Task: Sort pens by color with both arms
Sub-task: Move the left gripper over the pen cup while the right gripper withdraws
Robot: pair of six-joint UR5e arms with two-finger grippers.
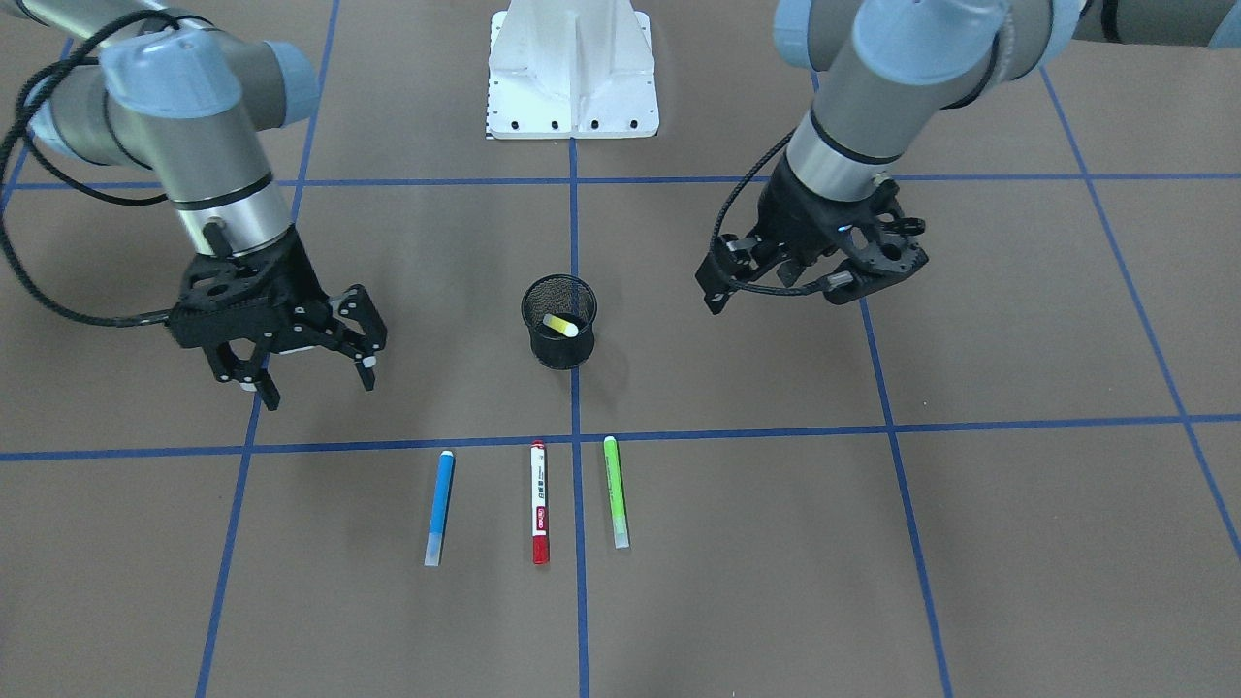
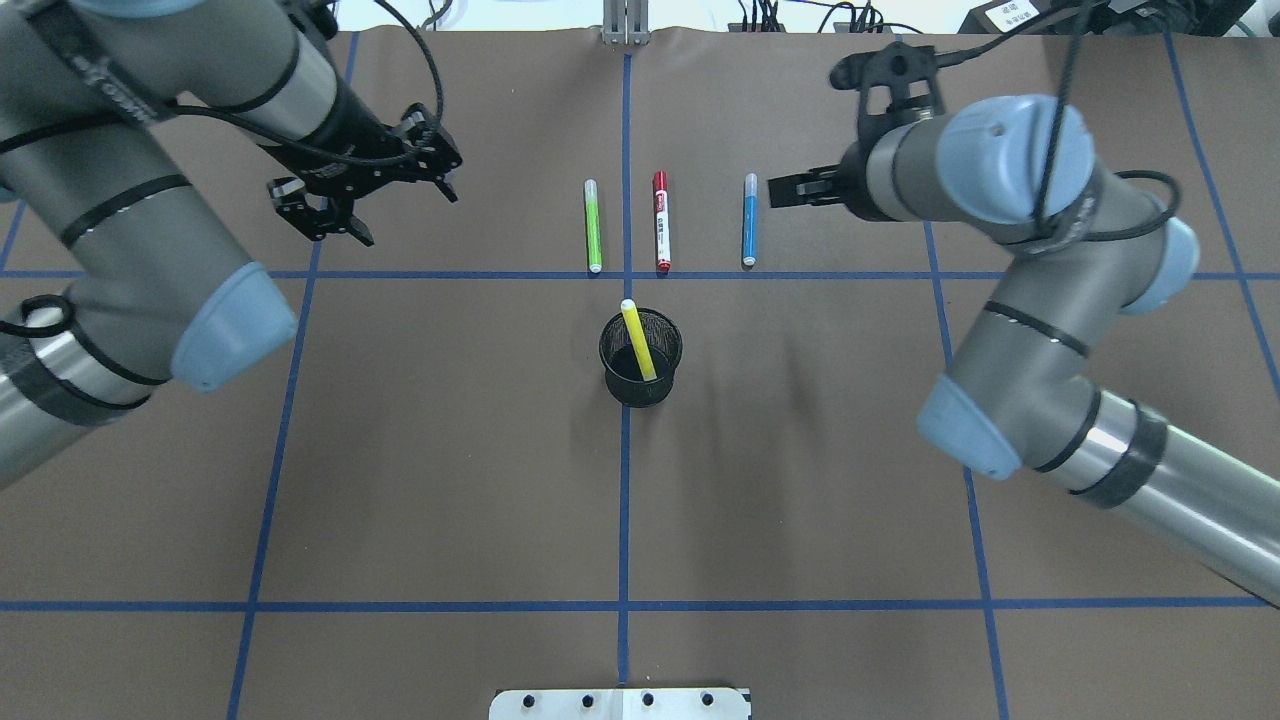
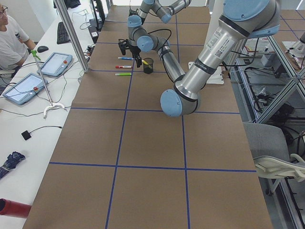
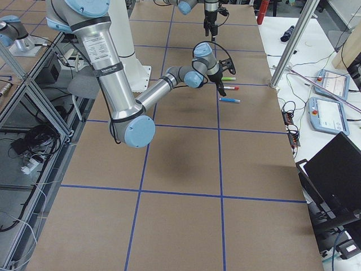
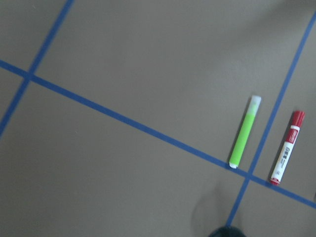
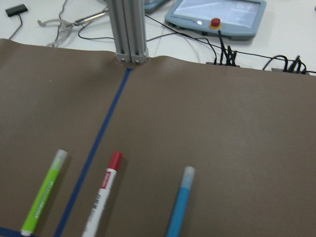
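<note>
Three pens lie side by side on the brown table: blue (image 1: 439,506), white with red ends (image 1: 539,502) and green (image 1: 616,491). A yellow pen (image 1: 560,326) stands tilted in the black mesh cup (image 1: 559,354). In the overhead view the green pen (image 2: 593,226), white pen (image 2: 661,222) and blue pen (image 2: 750,219) lie beyond the cup (image 2: 640,385). My left gripper (image 2: 405,212) hangs open and empty, left of the green pen. My right gripper (image 1: 315,383) is open and empty, beside the blue pen. The wrist views show pens but no fingers.
Blue tape lines divide the table into squares. The white base mount (image 1: 572,73) stands at the robot's side of the table. An aluminium post (image 6: 127,29) and a teach pendant (image 6: 217,17) stand beyond the far edge. An operator (image 3: 9,43) sits at the side bench.
</note>
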